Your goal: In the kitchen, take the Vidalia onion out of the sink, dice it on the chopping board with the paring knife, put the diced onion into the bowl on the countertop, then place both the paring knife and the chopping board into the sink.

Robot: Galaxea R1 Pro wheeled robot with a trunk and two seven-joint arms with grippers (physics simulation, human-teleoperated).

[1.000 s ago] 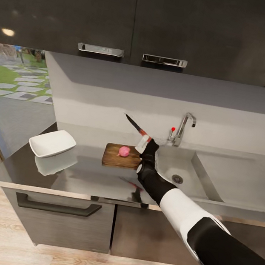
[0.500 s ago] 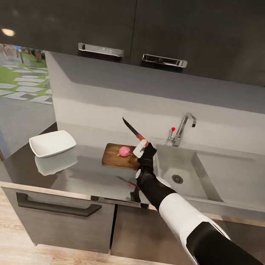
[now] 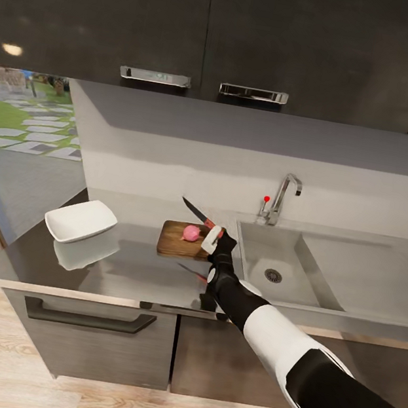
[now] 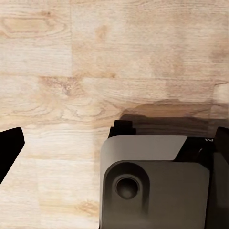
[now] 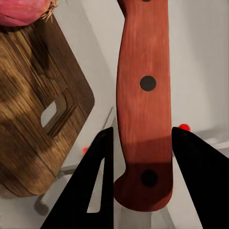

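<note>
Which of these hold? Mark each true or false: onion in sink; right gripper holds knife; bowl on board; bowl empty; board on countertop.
1. The onion lies in the sink. False: it sits on the board.
2. The right gripper holds the knife. True.
3. The bowl rests on the board. False: it stands apart on the countertop.
4. The bowl is empty. True.
5. The board lies on the countertop. True.

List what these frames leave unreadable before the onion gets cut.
- Paring knife: right wrist view's edge cuts off the blade.
- Onion: too small in the head view to tell whether the blade touches it.
- Chopping board: right gripper hides its near-right corner.
- Left gripper: left wrist view doesn't settle open or shut.
</note>
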